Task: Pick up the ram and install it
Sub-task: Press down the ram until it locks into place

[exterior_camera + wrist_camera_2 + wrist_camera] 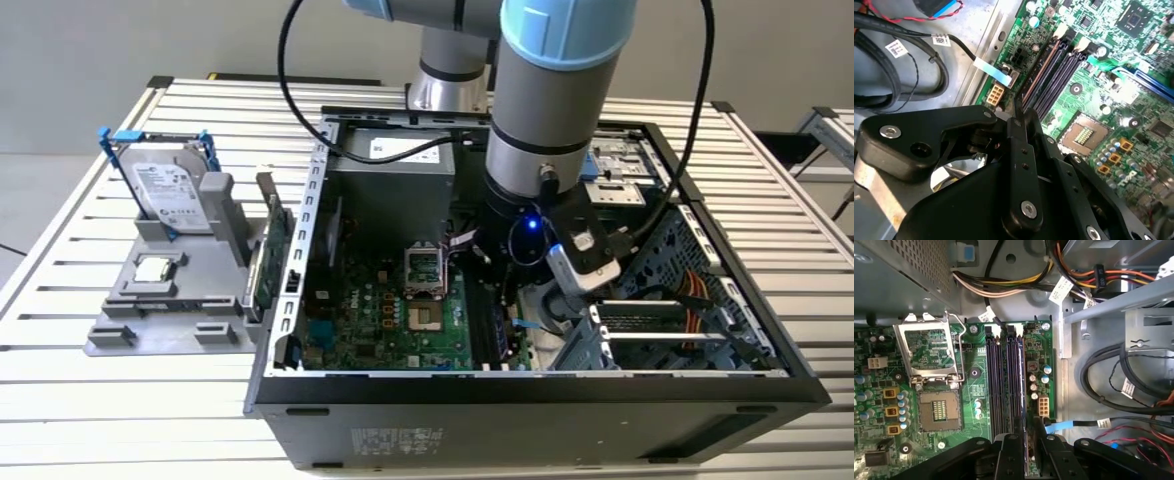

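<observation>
My gripper (1021, 122) is low inside the open computer case (534, 385), its black fingers on either side of the ram (1018, 109), which shows edge-on as a thin dark strip. In the first wrist view the ram (1024, 426) is in line with the dark memory slots (1004, 380), over the slot nearest the white connector (1043, 406). The slots (1054, 70) run away from the fingertips on the green motherboard. Whether the ram's lower edge touches the slot is hidden. The arm (547, 150) reaches down into the case from above.
An open processor socket (939, 410) lies beside the slots. Black cables (1104, 370) and a metal drive cage (667, 320) crowd the other side. On the exterior view's left, a grey holder (160, 320) carries a hard drive (171, 195), a processor chip (156, 268) and a green expansion card (274, 255).
</observation>
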Tool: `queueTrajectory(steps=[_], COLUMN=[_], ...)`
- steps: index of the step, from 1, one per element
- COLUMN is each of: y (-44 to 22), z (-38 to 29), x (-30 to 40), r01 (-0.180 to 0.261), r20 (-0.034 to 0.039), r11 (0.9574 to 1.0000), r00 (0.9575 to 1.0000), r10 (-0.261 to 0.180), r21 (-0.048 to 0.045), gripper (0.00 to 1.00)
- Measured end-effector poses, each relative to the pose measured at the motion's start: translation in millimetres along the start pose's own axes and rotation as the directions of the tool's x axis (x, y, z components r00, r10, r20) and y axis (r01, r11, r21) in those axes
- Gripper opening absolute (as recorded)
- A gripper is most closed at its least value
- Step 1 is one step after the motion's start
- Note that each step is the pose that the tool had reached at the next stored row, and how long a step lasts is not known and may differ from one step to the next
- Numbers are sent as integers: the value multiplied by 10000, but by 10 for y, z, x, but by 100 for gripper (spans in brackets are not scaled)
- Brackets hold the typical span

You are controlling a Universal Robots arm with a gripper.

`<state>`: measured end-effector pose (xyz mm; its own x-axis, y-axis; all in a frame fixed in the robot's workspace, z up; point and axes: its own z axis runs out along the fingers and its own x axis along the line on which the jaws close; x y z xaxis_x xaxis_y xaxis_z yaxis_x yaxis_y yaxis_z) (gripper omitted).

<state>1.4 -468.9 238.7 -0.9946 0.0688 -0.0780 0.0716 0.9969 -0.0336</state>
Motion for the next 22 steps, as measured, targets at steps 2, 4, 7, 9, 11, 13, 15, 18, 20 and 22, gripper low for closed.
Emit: queueTrajectory(steps=[2, 4, 7, 9, 11, 13, 15, 18, 20, 22], y=[-1, -1, -2, -2, -2, -3, -3, -4, -4, -5], z=[-27, -34, -36, -37, -37, -37, -37, -37, -37, -37], x=[-2, -3, -3, -3, -3, -3, -3, -3, -3, -3], r01=[0, -1, -3, -3, -3, -3, -3, -3, -3, -3], r20=[0, -1, -3, -3, -3, -3, -3, -3, -3, -3], r11=[10000, 10000, 10000, 10000, 10000, 10000, 10000, 10000, 10000, 10000], r00=[10000, 10000, 10000, 10000, 10000, 10000, 10000, 10000, 10000, 10000], r10=[0, 1, 3, 3, 3, 3, 3, 3, 3, 3], r21=[0, -20, -43, -43, -42, -42, -41, -42, -42, -42], gripper=[100, 100, 100, 100, 0, 0, 0, 0, 0, 0])
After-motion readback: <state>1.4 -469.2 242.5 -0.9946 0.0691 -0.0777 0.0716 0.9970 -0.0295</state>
